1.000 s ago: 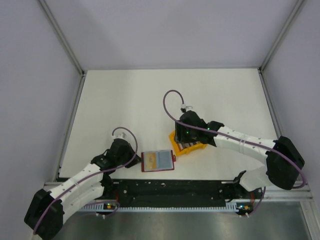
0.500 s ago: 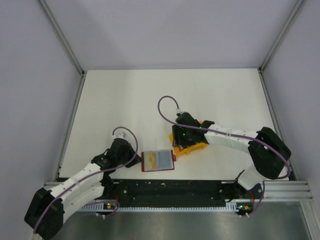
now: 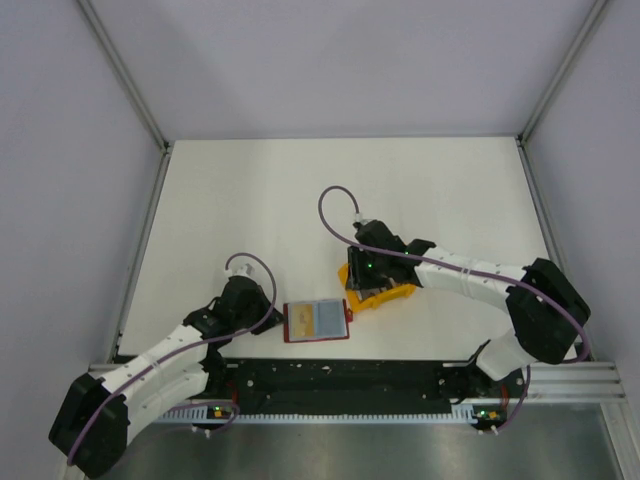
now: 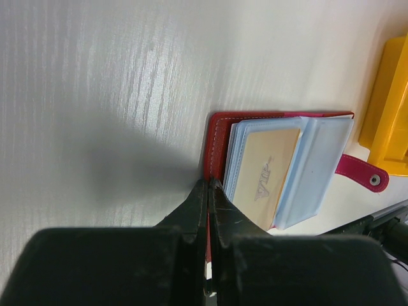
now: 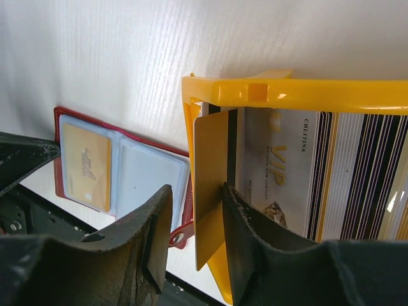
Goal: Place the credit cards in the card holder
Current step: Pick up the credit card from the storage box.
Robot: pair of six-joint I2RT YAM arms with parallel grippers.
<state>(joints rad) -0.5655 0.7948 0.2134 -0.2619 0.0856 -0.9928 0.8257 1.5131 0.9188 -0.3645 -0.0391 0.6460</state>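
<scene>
While my left gripper (image 4: 209,185) is pressed shut, its tips touching the red edge of the card holder (image 4: 217,137), that holder lies open on the table (image 4: 95,76) near the yellow bin (image 5: 287,92), a tan card (image 4: 268,172) in one sleeve. My right gripper (image 5: 196,188) has its jaws apart around a gold card (image 5: 210,153) standing at the bin's wall. I cannot tell if I grip it. More cards (image 5: 357,172) lie in the bin.

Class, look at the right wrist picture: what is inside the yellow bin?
Inside the yellow bin are credit cards: a plain gold card between the fingers of the right claw, a VIP-printed one, striped ones. The bin's floor is covered.
</scene>
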